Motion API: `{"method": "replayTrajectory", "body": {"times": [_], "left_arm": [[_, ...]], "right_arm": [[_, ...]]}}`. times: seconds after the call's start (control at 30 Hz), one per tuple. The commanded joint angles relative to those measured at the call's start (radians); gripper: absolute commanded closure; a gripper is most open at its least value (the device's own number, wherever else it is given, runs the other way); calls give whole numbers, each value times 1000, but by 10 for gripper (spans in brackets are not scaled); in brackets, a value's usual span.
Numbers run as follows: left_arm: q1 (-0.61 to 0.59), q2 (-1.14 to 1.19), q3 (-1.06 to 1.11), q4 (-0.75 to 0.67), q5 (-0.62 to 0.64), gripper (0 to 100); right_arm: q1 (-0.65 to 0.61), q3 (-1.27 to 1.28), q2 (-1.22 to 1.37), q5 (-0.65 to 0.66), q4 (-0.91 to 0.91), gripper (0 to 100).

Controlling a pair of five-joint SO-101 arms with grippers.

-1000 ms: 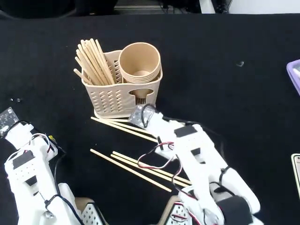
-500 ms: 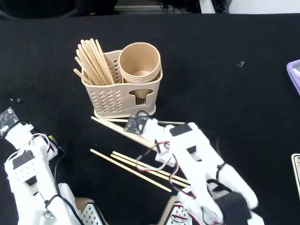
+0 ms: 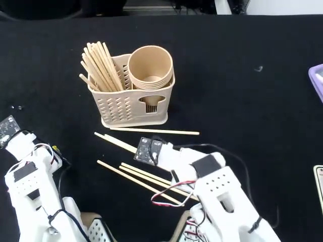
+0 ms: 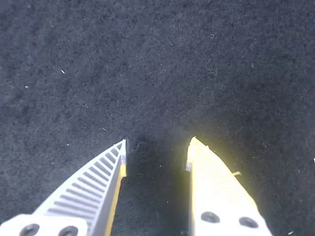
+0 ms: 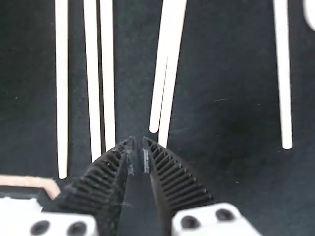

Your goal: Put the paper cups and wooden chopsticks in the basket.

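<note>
A cream slotted basket [image 3: 123,107] stands at the back of the black table. It holds a bundle of wooden chopsticks [image 3: 100,65] and stacked paper cups [image 3: 150,66]. Loose chopsticks lie in front of it: a single one [image 3: 154,131], a slanted pair [image 3: 115,141] and three more [image 3: 144,179]. My right gripper [image 3: 140,149] is low over the near end of the slanted pair [image 5: 165,73], shut and holding nothing, its tips [image 5: 138,144] just short of the stick ends. My left gripper [image 4: 157,145] is open over bare cloth, and its arm [image 3: 30,174] is at the near left.
A purple container edge [image 3: 316,78] shows at the far right. Red and white cables [image 3: 169,176] hang from the right arm over the three near chopsticks. Bare black cloth stretches right of the basket.
My right gripper has drawn back from the basket's front toward the near side. The single chopstick before the basket is now uncovered, and the slanted pair has shifted slightly. The left arm is unmoved.
</note>
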Motion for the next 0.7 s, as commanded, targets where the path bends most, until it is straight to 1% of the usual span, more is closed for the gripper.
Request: {"method": "replayTrajectory", "body": {"times": [0.0, 0.07, 0.2, 0.27, 0.47, 0.67], "left_arm": [[8, -12, -21, -12, -6, 795], [12, -14, -21, -12, -6, 795], [8, -14, -21, -12, -6, 795], [7, -14, -21, -11, -6, 795], [5, -14, -21, -8, -6, 795], [5, -14, -21, -6, -6, 795]], "right_arm": [[-15, -15, -33, -69, -18, 840], [-49, -45, -13, -135, -72, 792], [-173, -153, 150, -227, -132, 836], [-212, -231, 278, -247, -155, 825], [-226, -420, 599, -245, -226, 806], [-224, -486, 805, -245, -308, 807]]}}
